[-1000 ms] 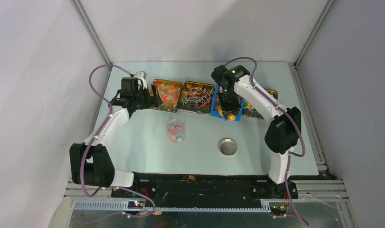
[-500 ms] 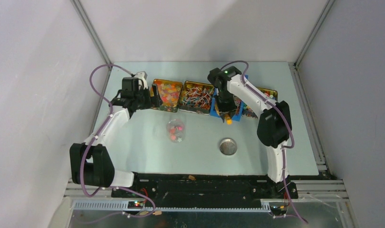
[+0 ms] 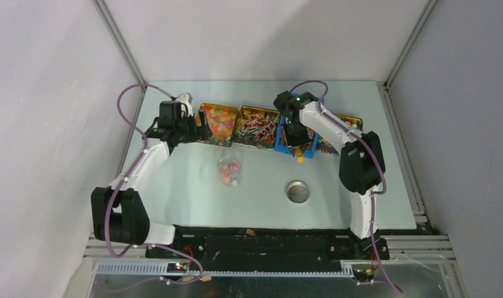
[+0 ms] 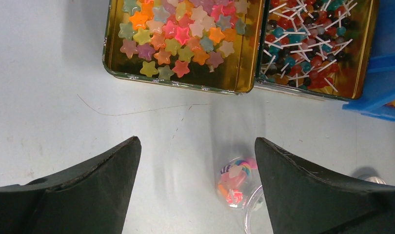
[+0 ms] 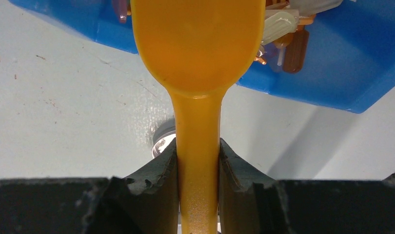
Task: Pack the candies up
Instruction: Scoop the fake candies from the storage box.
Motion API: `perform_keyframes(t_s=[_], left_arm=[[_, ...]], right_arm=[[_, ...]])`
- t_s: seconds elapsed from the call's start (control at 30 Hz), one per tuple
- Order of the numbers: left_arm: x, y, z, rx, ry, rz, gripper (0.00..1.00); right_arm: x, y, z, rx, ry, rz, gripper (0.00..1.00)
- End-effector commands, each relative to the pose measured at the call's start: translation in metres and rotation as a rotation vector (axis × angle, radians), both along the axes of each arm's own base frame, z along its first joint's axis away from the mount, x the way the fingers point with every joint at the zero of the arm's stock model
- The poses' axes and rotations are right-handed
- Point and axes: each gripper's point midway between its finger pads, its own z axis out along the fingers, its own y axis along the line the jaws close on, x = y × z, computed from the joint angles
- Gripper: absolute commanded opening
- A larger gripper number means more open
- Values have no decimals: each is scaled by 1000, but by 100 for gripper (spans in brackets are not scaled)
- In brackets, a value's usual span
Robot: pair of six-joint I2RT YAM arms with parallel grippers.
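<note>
The candies lie in open trays at the back: star gummies [image 4: 181, 34] in a gold tin [image 3: 220, 123], white-stick lollipops [image 4: 310, 44] in the tin beside it [image 3: 256, 127], and wrapped pieces [image 5: 283, 29] in a blue bin [image 3: 310, 141]. A clear jar [image 3: 230, 171] holds a few candies [image 4: 234, 183]. My right gripper [image 5: 198, 156] is shut on the handle of the orange scoop [image 5: 198, 48], whose bowl hangs over the blue bin's [image 5: 332, 68] front edge. My left gripper [image 4: 198, 161] is open and empty above the table, at the left edge of the gummy tin.
A round silver lid [image 3: 297, 191] lies on the table in front of the blue bin, and also shows in the right wrist view [image 5: 161, 141]. Another candy tin [image 3: 351, 124] stands at the far right of the row. Grey walls enclose the table.
My right arm has swung a little left and its elbow has drawn in, with the scoop staying over the blue bin's front. The left arm has not moved.
</note>
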Motion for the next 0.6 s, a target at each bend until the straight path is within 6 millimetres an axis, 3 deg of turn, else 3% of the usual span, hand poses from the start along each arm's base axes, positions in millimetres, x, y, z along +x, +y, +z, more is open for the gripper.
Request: perform_keyframes(t_s=[0.0,0.4,0.57], left_arm=[[6,-2,15,20,-58,-19,94],[6,-3,13,22,-54,-26,94],[6,-4,13,24,-52,-30,94]], right_arm=[[22,-4,20,40,-165,-53,0],[34,2,-10,79,-122,-79,0],[41,1,-16,88,-180,-100,0]])
